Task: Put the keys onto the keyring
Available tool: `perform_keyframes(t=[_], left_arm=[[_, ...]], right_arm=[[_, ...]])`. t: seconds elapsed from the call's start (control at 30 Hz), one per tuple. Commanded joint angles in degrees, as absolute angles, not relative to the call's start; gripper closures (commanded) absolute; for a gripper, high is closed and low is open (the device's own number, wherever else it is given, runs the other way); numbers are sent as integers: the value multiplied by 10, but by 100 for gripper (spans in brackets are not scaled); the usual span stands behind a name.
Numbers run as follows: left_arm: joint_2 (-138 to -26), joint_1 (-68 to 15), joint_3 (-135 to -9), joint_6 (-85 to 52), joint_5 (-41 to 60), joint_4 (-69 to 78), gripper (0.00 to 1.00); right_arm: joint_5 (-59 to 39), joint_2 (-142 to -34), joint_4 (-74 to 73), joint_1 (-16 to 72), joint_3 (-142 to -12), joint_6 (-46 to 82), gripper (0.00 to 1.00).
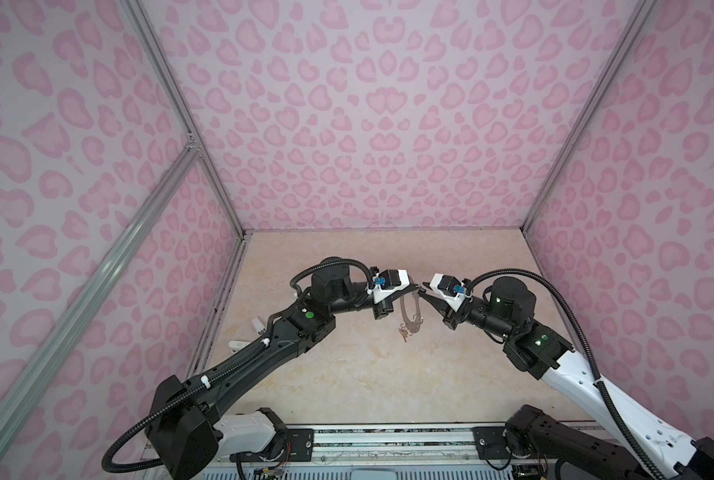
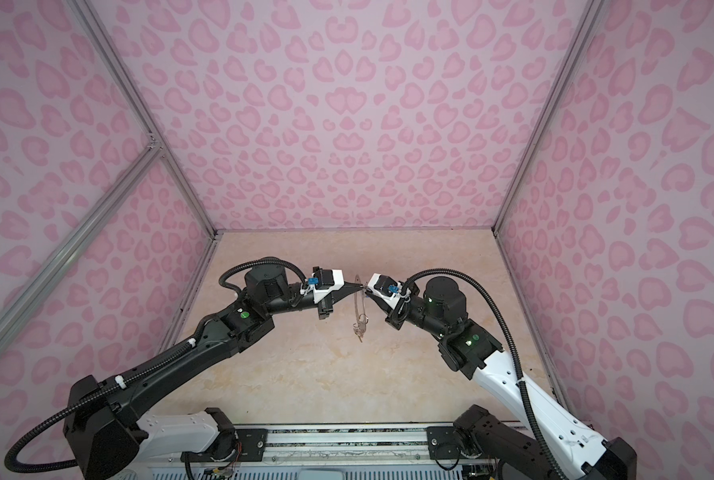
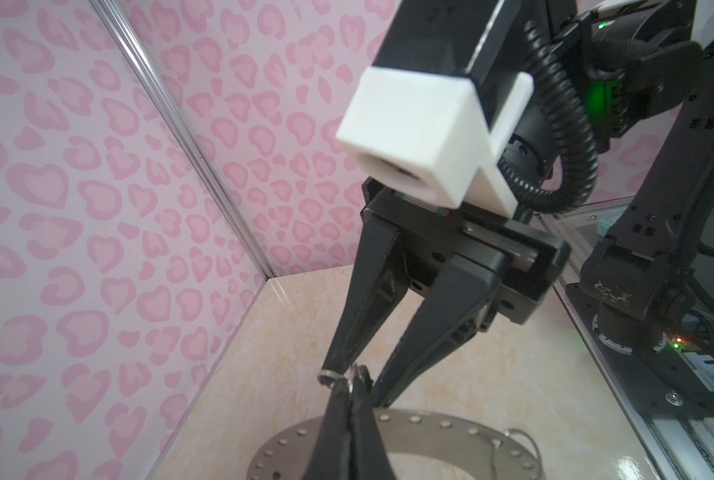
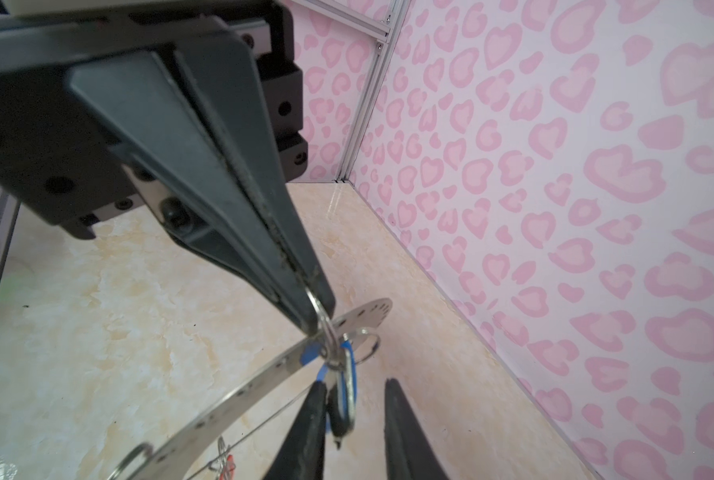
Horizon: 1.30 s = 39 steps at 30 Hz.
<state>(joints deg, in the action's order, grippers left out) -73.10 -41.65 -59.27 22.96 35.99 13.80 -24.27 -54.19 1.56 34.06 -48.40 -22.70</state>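
Pink heart-spotted walls close in a pale marbled surface [image 1: 347,374], and both arms meet above its middle with the work held in the air. The left end effector [image 4: 317,318] is pressed together on a small wire ring [image 4: 326,328], and the keyring [image 4: 238,392] hangs from that ring clear of the surface, almost edge-on in a top view [image 2: 358,299]. The blue-tagged key [image 4: 348,386] dangles at the same ring, right against the keyring's rim. The right end effector [image 4: 355,382] is spread around it, one finger close beside the key and the other apart, gripping nothing that can be seen. Lower on the keyring an orange-red tag [image 4: 229,460] shows beside a thin wire, so that set looks already hung. The blue set also seems linked to the rim, though whether its ring is fully threaded through is too small to tell. By this reading the task is near its end. What is left is to confirm the blue key's hold, let go and lower the keyring. No brand, label or writing is legible anywhere, only green and red indicator lights on the arms.
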Motion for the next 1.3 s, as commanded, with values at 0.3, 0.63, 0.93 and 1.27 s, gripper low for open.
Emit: perform_keyframes(t=[0.3, 0.63, 0.93, 1.27], left_arm=[[-723, -417, -573, 194, 320, 231, 97], [-728, -420, -547, 162, 279, 301, 97], [-723, -422, -534, 169, 267, 298, 97], [-722, -423, -538, 190, 273, 269, 97]], right_arm=[[-264, -565, 11, 338, -497, -222, 100], [-246, -597, 60, 358, -527, -263, 100], [-218, -579, 68, 364, -534, -281, 100], [-196, -550, 73, 358, -533, -290, 100]])
